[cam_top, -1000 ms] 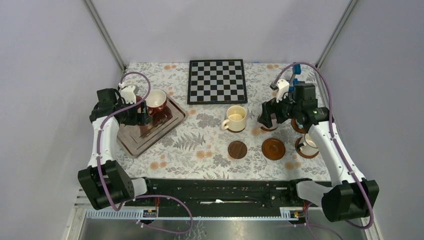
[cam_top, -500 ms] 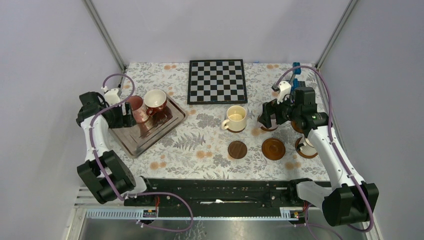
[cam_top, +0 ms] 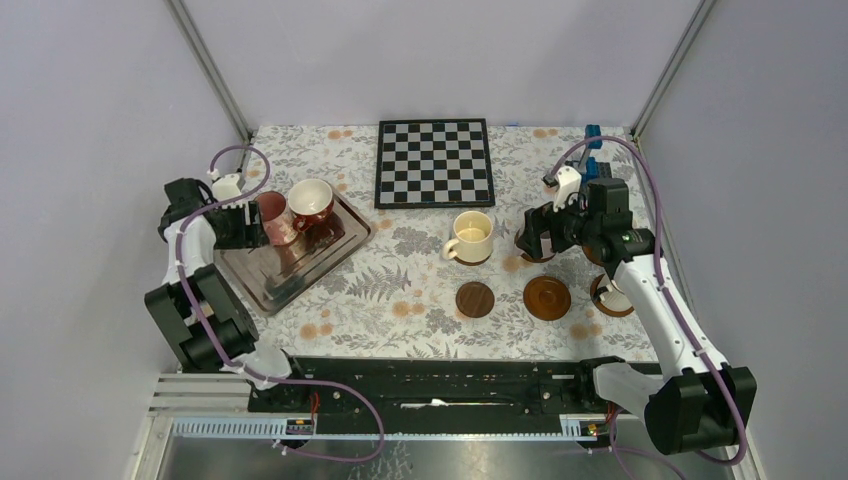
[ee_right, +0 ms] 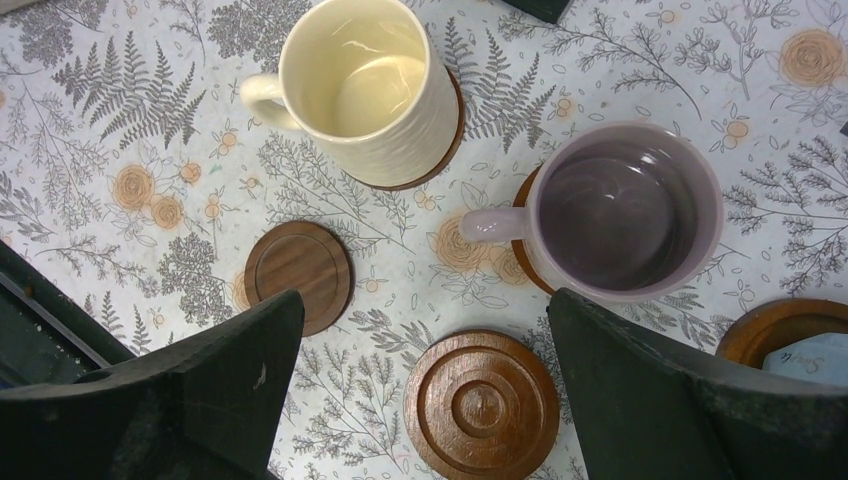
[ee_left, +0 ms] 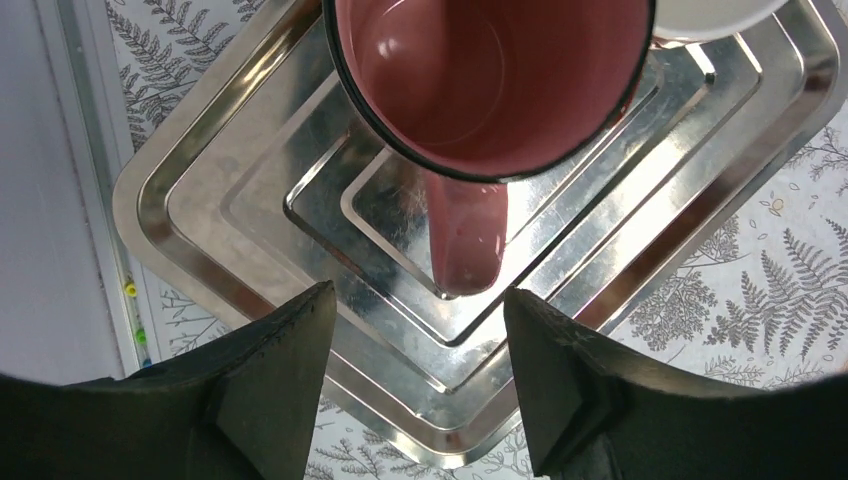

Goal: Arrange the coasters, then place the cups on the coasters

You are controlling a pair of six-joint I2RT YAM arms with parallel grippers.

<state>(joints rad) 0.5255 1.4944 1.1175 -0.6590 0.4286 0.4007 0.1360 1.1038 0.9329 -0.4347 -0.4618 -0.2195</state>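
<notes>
A pink cup [ee_left: 490,80] stands on the metal tray [ee_left: 200,190], its handle [ee_left: 465,235] pointing toward my left gripper [ee_left: 415,295]. That gripper is open and the handle's tip lies just ahead of its fingertips, untouched. From above, the pink cup [cam_top: 270,213] sits next to a dark red cup [cam_top: 312,200], with the left gripper [cam_top: 248,230] at its left. My right gripper [ee_right: 425,300] hangs open and empty over the table. Below it are a cream cup [ee_right: 365,85] and a lilac cup [ee_right: 625,210], each on a coaster. A small dark coaster [ee_right: 298,275] and a ringed coaster [ee_right: 487,405] lie bare.
A checkerboard [cam_top: 435,162] lies at the back centre. A white cup [cam_top: 615,290] sits on a coaster at the right edge, and another coaster [ee_right: 775,325] shows at the right of the right wrist view. White walls enclose the table.
My left arm has pulled back to the left off the tray's middle, uncovering the pink cup, and its jaws have narrowed a little. The right arm has barely shifted.
</notes>
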